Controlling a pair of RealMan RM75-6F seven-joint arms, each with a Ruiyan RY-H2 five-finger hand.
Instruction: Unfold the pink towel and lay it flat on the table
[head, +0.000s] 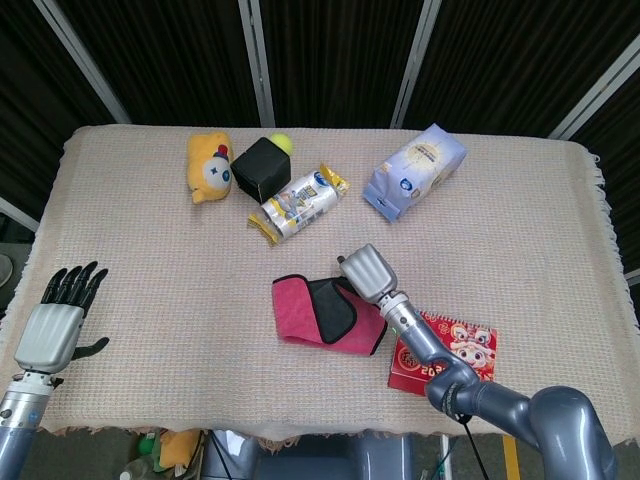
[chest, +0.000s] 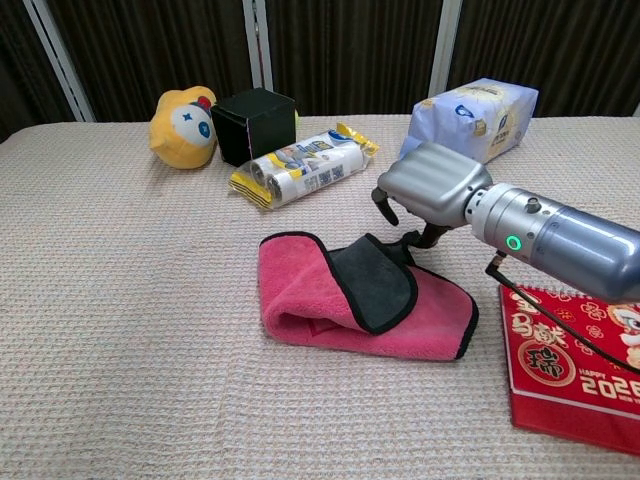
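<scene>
The pink towel (head: 295, 308) (chest: 310, 290) lies folded at the table's middle, with a dark grey flap (head: 332, 306) (chest: 375, 275) turned over on top and a black loop at its back right corner. My right hand (head: 367, 271) (chest: 430, 185) hangs just over that corner, palm down and fingers curved toward the loop; nothing shows between them. My left hand (head: 55, 325) rests open near the front left table edge, far from the towel, and is seen only in the head view.
A red calendar (head: 445, 350) (chest: 575, 365) lies right of the towel under my right forearm. At the back stand a yellow plush (head: 208, 167) (chest: 182, 127), a black box (head: 262, 167) (chest: 255, 123), a snack pack (head: 298, 202) (chest: 305, 165) and a tissue pack (head: 415, 170) (chest: 470, 115).
</scene>
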